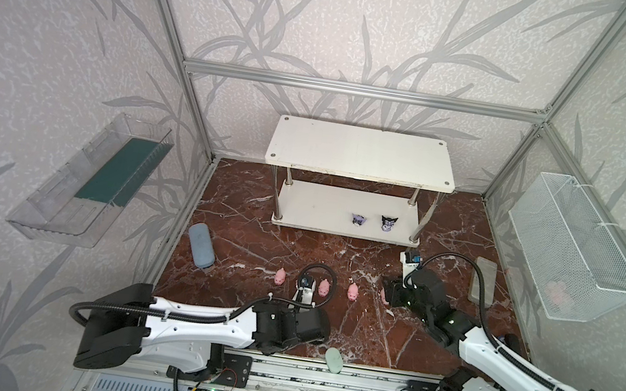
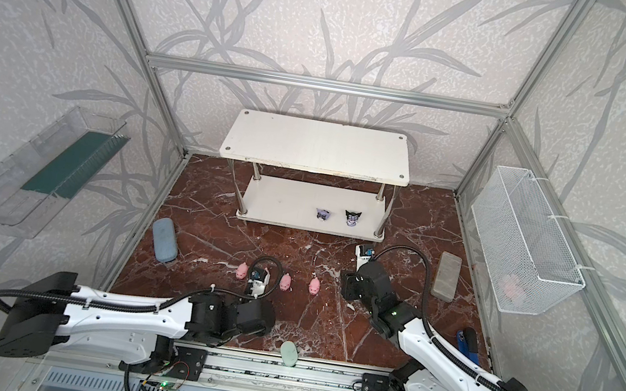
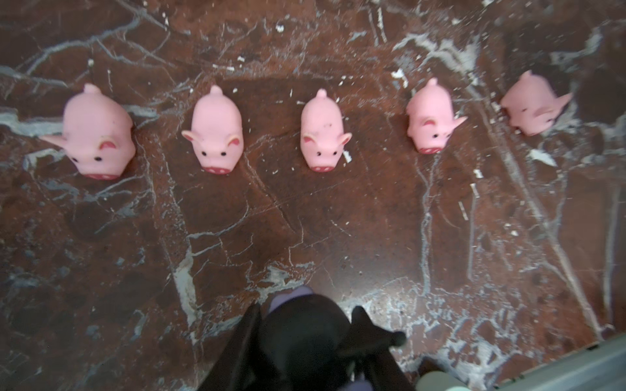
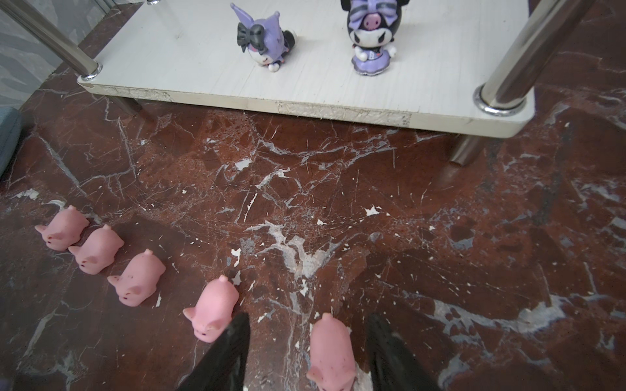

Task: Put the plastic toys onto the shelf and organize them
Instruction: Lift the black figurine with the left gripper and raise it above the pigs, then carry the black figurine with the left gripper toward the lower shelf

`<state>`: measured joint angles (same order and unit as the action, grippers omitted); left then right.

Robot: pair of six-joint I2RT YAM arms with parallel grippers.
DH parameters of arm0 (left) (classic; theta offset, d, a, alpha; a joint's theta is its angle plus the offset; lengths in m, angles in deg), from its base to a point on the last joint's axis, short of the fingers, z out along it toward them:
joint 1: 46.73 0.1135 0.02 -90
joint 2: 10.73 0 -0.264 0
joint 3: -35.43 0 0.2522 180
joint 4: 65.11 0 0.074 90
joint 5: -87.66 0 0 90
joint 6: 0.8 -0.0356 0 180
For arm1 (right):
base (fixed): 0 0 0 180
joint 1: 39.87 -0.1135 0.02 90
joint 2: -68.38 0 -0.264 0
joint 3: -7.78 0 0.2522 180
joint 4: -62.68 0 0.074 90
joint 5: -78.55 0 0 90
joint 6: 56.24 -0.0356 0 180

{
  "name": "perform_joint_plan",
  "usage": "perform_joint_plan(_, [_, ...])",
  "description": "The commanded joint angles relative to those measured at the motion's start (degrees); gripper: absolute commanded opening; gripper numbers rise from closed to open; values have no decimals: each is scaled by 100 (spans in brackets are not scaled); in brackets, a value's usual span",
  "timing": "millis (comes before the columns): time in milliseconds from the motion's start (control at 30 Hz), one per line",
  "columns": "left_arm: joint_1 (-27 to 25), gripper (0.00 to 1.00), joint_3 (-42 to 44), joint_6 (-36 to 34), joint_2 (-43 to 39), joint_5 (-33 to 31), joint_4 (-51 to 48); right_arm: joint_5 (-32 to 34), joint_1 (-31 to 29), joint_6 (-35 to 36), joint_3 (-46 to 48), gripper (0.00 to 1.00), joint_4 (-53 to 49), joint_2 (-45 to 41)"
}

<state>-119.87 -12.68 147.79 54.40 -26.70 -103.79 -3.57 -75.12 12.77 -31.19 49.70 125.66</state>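
R jaws are apart, hovering above the end pig (image 4: 332, 352) of the pig row on the desk (image 4: 338, 189). Neither finger looks to touch it. The pig's long axis runs along the fingers, tail twd the shelf (image 4: 169, 44), so closing round it would pinch across its narrow flanks, which is a good lie for a grab. It sits off-centre, closer to the finger away from the row. The next pig (image 4: 213, 315) is well below the other finger and clear of it.

L jaws are clamped on a black-and-purple figurine (image 3: 305, 342), on the robot's side of the pig row. The shelf lies straight ahead beyond the pigs, so the carry must go up & over them. On the shelf's lower board, near its right end, are a leaning figurine (image 4: 264, 44) and an upright figurine (image 4: 372, 37). R arm is nearer the shelf. Probably L needs the longer reach to set its figurine beside those two.
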Motion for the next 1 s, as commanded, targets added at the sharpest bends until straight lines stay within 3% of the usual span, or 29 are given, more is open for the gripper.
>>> perform_joint_plan(0, [126,33,-58,-582,-606,-285,-147,45,19,34,-19,56,38,-88])
perform_joint_plan(167, [524,34,-292,-1261,-1206,-220,-219,67,18,60,-40,56,-55,-229])
perform_joint_plan(367, [1240,34,-530,-2145,-1211,172,167,105,18,104,-63,56,-144,-344])
perform_joint_plan(800, [3087,34,-1093,-3406,150,1782,1707,119,26,164,-114,56,-29,-235])
perform_joint_plan(967, [3492,34,-1432,-3723,802,2173,2157,111,29,208,-124,56,6,-191])
